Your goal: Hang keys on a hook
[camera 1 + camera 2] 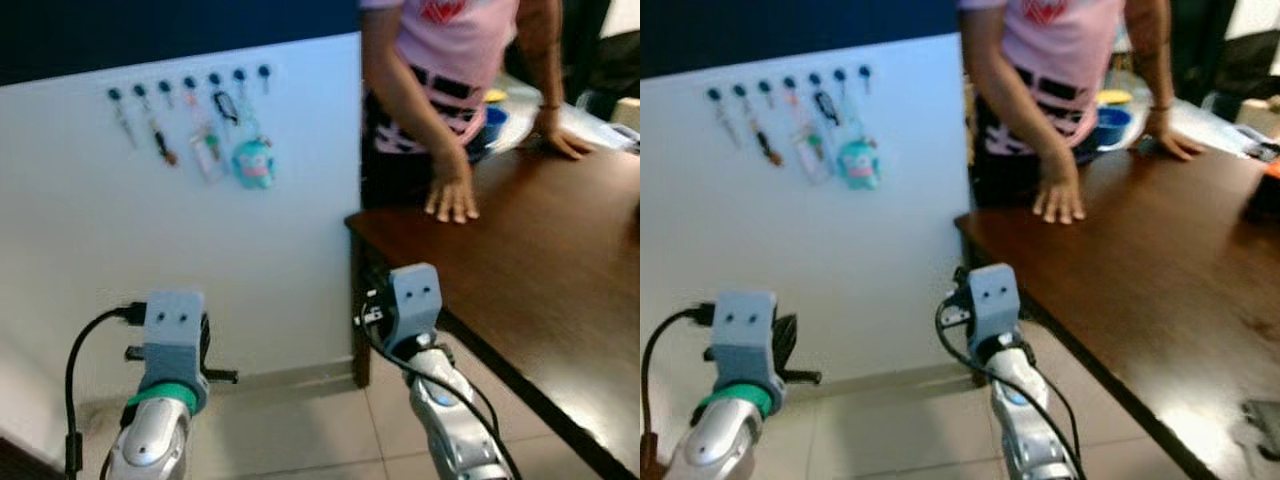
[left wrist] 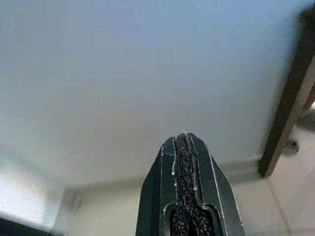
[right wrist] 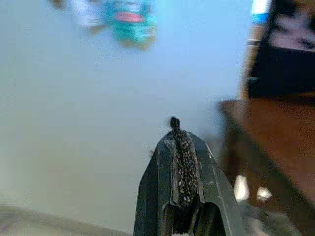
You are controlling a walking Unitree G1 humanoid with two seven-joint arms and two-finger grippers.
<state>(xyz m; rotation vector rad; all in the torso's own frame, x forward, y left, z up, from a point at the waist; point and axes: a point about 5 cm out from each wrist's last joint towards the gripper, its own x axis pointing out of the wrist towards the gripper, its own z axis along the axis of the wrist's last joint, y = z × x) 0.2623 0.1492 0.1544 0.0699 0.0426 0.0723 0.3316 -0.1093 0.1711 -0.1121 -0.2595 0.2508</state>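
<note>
The white partition wall (image 1: 200, 220) stood ahead, meeting the pale tiled floor (image 1: 300, 430) at its base. To the right stood the dark brown wooden surface (image 1: 540, 270), its corner abutting the wall's end. A person in a pink top (image 1: 450, 60) stood behind it, one hand (image 1: 452, 198) flat on the surface near the corner, the other hand (image 1: 560, 140) resting farther back. A row of dark round hooks (image 1: 190, 88) ran along the upper wall; several carried keys and tags, including a teal plush keychain (image 1: 252, 162) and a clear rectangular tag (image 1: 207, 152). The left gripper (image 2: 183, 147) was raised low before the wall, fingers pressed together, gripping nothing. The right gripper (image 3: 175, 132) was held beside the surface's corner, fingers likewise closed together; a small dark nub showed at the tip, unidentifiable.
</note>
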